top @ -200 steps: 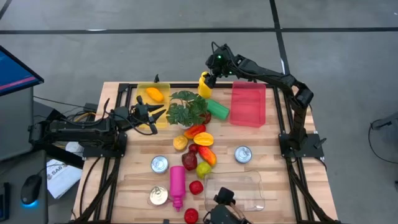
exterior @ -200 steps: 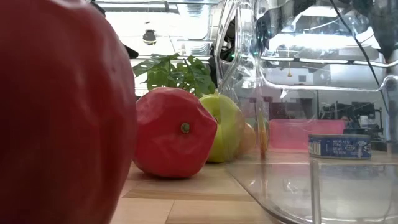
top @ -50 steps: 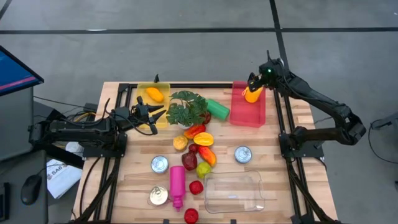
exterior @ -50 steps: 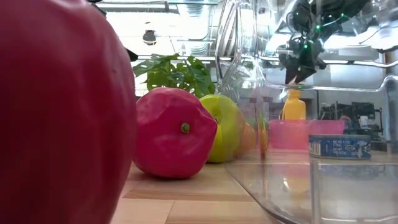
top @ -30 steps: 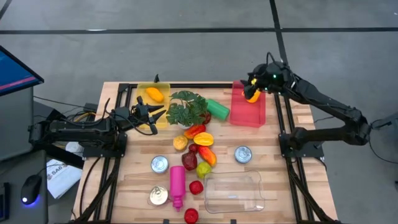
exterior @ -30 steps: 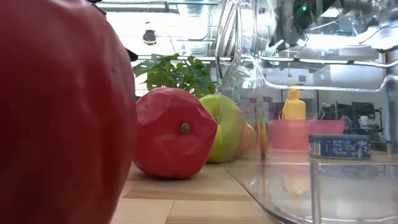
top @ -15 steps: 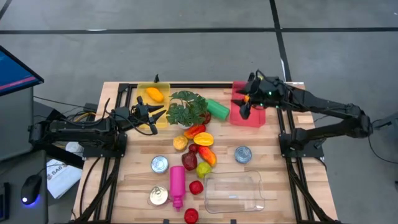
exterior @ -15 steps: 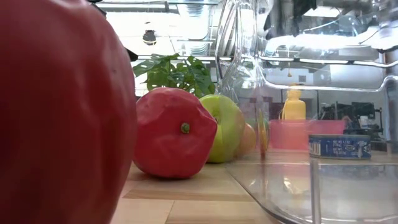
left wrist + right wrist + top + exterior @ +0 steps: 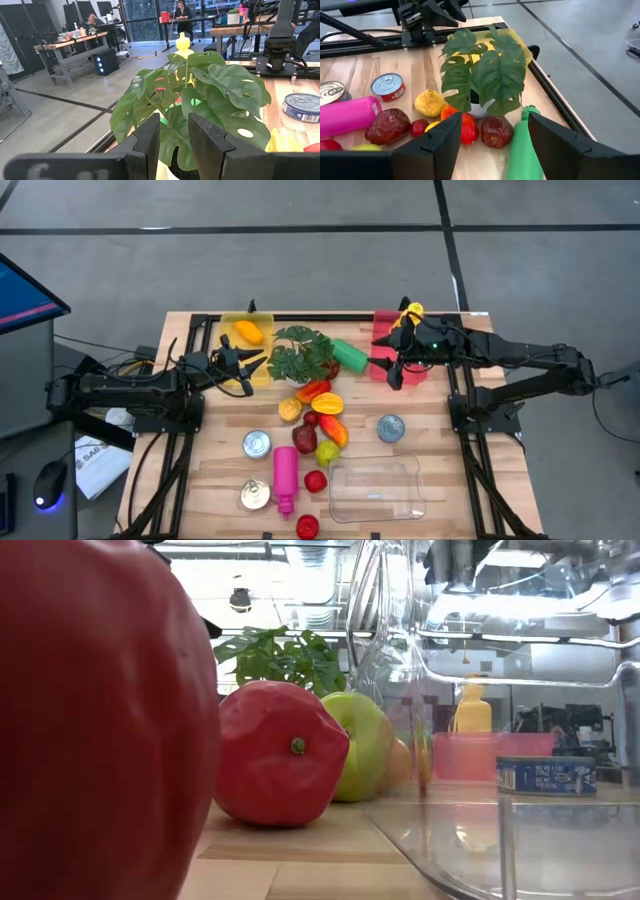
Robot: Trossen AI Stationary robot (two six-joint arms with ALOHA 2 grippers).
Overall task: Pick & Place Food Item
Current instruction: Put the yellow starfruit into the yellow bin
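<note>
Yellow squeeze bottle (image 9: 411, 311), nozzle cap on top, upright at far end of pink bin (image 9: 381, 367), free of any grip. Right gripper (image 9: 386, 370) low over bin's near edge, fingers spread wide, empty, arm stretched flat leftward across bin. Left gripper (image 9: 257, 366) beside yellow bin (image 9: 232, 324), facing plant (image 9: 303, 352), fingers apart, empty

A wooden table (image 9: 210, 470) is seen carrying a yellow bin (image 9: 245, 345) at far left, a leafy plant (image 9: 303, 352) beside it and a pink bin (image 9: 405, 350) at far right. Fruit (image 9: 322, 415) is clustered mid-table, flanked by two cans (image 9: 257, 444) (image 9: 390, 428). At the near edge, a pink bottle (image 9: 285, 477), a third can (image 9: 255, 495) and a clear container (image 9: 378, 490) are laid.
</note>
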